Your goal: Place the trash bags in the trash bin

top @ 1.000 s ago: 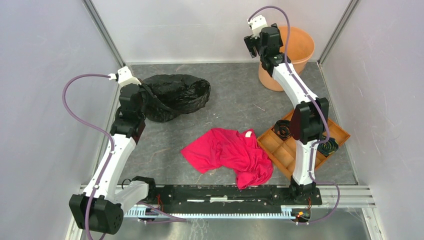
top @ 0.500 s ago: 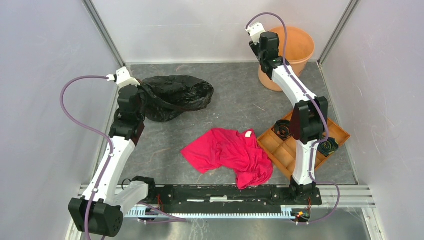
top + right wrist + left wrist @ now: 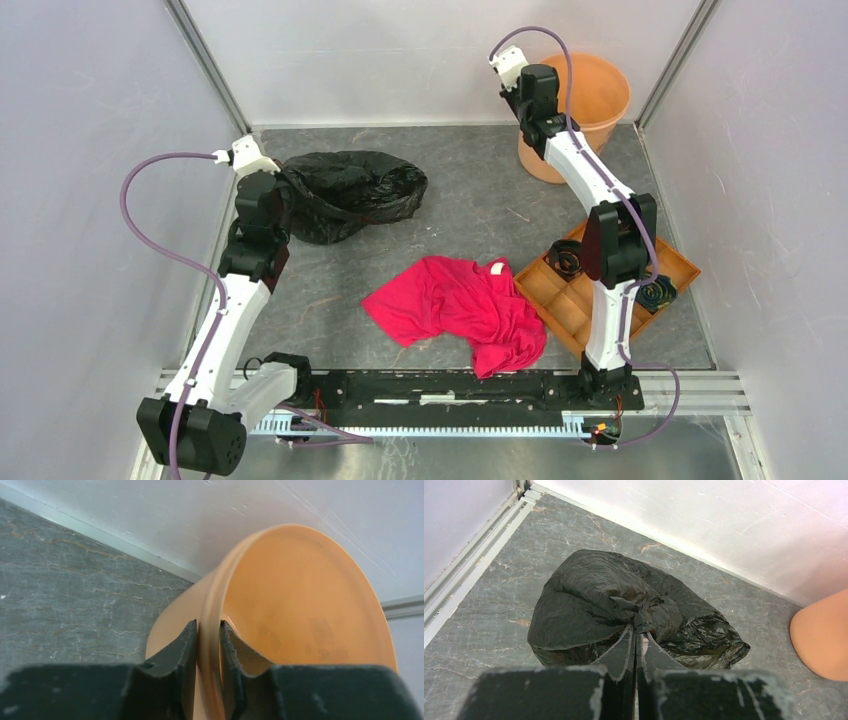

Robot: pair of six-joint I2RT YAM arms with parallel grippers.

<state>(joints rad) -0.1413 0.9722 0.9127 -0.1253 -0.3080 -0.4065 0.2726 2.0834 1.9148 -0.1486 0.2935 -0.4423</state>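
The black trash bag (image 3: 355,190) lies crumpled on the grey floor at the back left. My left gripper (image 3: 636,628) is shut on a pinched fold of the trash bag (image 3: 584,600) at its near edge, which is drawn taut toward the wrist. The pale-orange trash bin (image 3: 603,92) stands upright in the back right corner, with nothing showing inside it. My right gripper (image 3: 208,626) is shut on the trash bin's rolled rim (image 3: 212,597) at its left side, with one finger outside the wall and one inside.
A red cloth (image 3: 460,305) lies in a heap in the middle near the front. A flat brown compartment tray (image 3: 680,265) with dark rolled items (image 3: 567,258) sits at the right by the right arm. Grey walls enclose the floor on three sides.
My right gripper has moved onto the bin's rim and closed from wide open onto it. The left gripper has stayed shut on the bag, which has shifted slightly to the right.
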